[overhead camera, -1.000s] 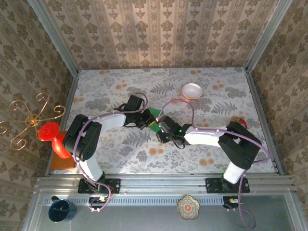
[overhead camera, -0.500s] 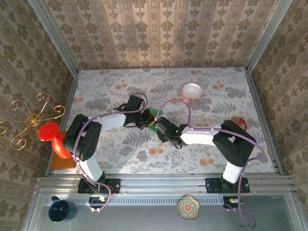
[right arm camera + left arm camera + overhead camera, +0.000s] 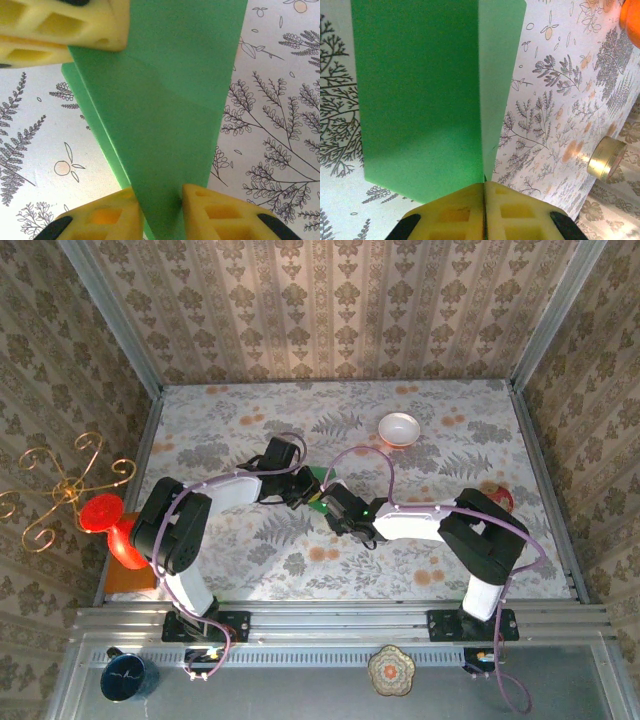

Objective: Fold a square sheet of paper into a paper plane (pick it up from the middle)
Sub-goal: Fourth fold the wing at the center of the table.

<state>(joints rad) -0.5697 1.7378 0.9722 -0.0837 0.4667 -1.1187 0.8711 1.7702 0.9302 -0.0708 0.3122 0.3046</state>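
Two robot arms meet over the middle of a flower-patterned table, both at one piece of green paper.

The left gripper has its yellow fingers pressed flat together, clamped on the near edge of the paper right at a fold. A sharp crease runs straight ahead from the seam of these jaws. A broad green panel spreads to the left of the crease and a narrower one to its right.

The right gripper has its jaws partly apart. The narrow end of the paper fills the gap between them, and each yellow finger touches an edge of it. I cannot tell whether they are squeezing it. Ahead of these jaws the paper widens like a wedge, crossed by a slanting crease. Ahead and to the left, the left gripper's fingers sit on the paper's far edge.

From above, the two grippers are just beside each other, with green showing between and beyond them.

To the right of the left jaws, well apart from the paper, a small gold tin rests on the table. Far beyond both grippers sits a white bowl.
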